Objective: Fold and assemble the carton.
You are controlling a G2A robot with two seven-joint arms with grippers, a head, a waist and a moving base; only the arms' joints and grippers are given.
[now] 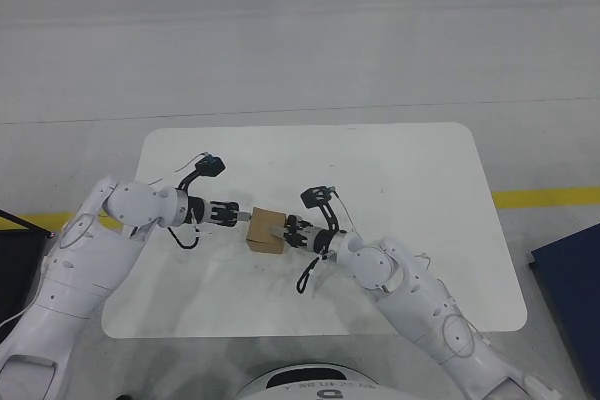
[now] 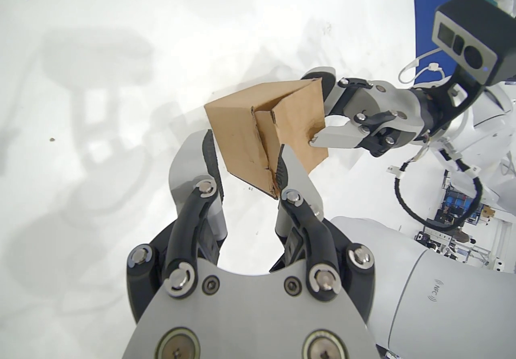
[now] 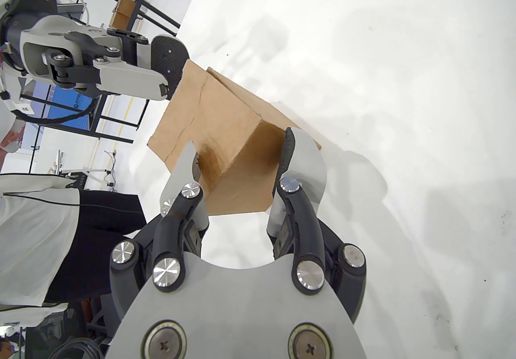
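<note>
A small brown carton (image 1: 266,230) is held just above the middle of the white table (image 1: 400,180), between my two grippers. My left gripper (image 1: 242,216) is shut on the carton's left end. In the left wrist view its fingers (image 2: 211,159) straddle the end where the flaps meet along a slit (image 2: 262,135). My right gripper (image 1: 283,236) is part open at the opposite end. In the right wrist view its two fingers (image 3: 294,159) stand part open around a corner of the carton (image 3: 201,111). The left gripper's black pad (image 3: 169,62) presses the far corner.
The table's rounded edge (image 1: 145,160) lies to the left, with grey floor beyond. A black frame (image 1: 0,230) stands off the table's left side and a blue panel (image 1: 590,270) off its right. Bare table lies all around the carton.
</note>
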